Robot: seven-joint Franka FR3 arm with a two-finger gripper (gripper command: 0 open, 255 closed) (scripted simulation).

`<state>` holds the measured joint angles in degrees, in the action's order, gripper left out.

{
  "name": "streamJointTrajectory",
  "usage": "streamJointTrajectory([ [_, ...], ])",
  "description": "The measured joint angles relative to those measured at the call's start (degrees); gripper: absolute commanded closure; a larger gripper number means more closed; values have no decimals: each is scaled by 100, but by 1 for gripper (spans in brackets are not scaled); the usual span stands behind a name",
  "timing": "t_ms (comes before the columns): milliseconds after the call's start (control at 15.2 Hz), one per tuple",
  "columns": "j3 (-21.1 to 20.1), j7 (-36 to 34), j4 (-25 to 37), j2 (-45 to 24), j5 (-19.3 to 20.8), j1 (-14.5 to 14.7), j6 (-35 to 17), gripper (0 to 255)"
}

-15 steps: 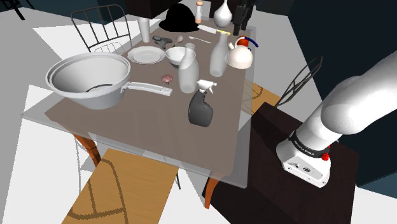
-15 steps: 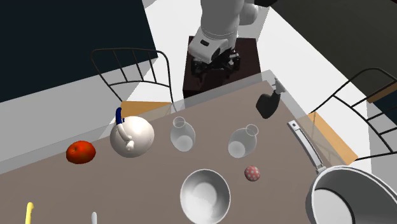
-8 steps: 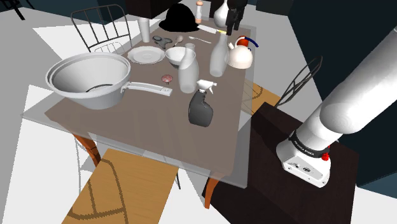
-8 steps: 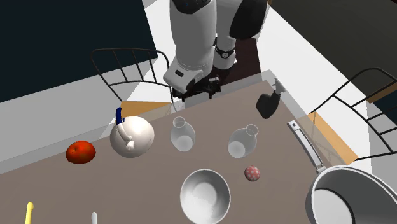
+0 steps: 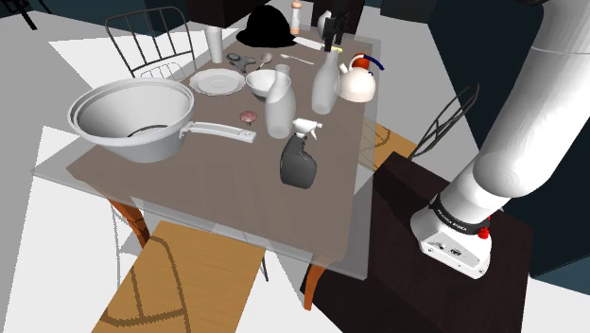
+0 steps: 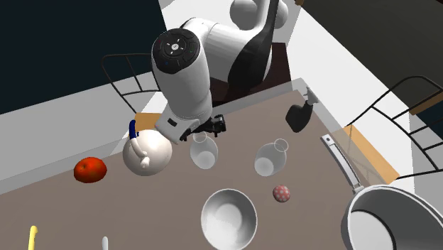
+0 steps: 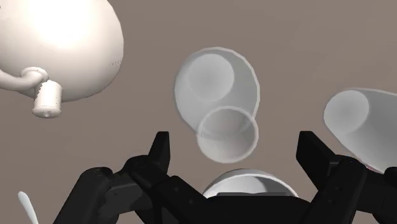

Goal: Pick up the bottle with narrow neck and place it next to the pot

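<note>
The narrow-necked bottle is pale and translucent and stands upright beside a white kettle. From above, the bottle lies between my spread black fingers, well below them and untouched. My gripper is open and empty. It hangs above the bottle and kettle, near the table's far end. The big grey pot with a long handle sits at the table's other side, also seen at the second exterior view's lower right.
A second, wider translucent bottle stands between the narrow one and the pot. A black spray bottle, a white bowl, a small pink ball, a plate and a red fruit also crowd the brown table.
The arm has swung out from above its stand across the table, and the hand now hangs over the kettle and the narrow-necked bottle. The fingers stayed apart.
</note>
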<state>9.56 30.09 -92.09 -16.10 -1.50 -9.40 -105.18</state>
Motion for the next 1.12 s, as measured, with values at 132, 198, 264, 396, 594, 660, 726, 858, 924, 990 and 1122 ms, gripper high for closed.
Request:
streamJointTrajectory([
  [132,3,22,-54,-66,-9,-14,-120,0],
  [198,5,30,-111,-78,-11,-18,-189,0],
  [264,2,24,-171,-90,-13,-13,-262,0],
  [396,0,33,-268,-140,-22,-18,-408,0],
  [594,-2,33,-363,-150,-24,-16,-513,0],
  [660,-2,35,-365,-152,-25,-17,-518,0],
  [726,-2,35,-367,-153,-25,-17,-522,0],
  [858,-1,35,-369,-153,-25,-17,-525,0],
  [924,-1,35,-369,-153,-25,-17,-525,255],
  [990,-1,35,-369,-153,-25,-17,-525,255],
  [1122,-1,35,-369,-152,-25,-17,-525,255],
])
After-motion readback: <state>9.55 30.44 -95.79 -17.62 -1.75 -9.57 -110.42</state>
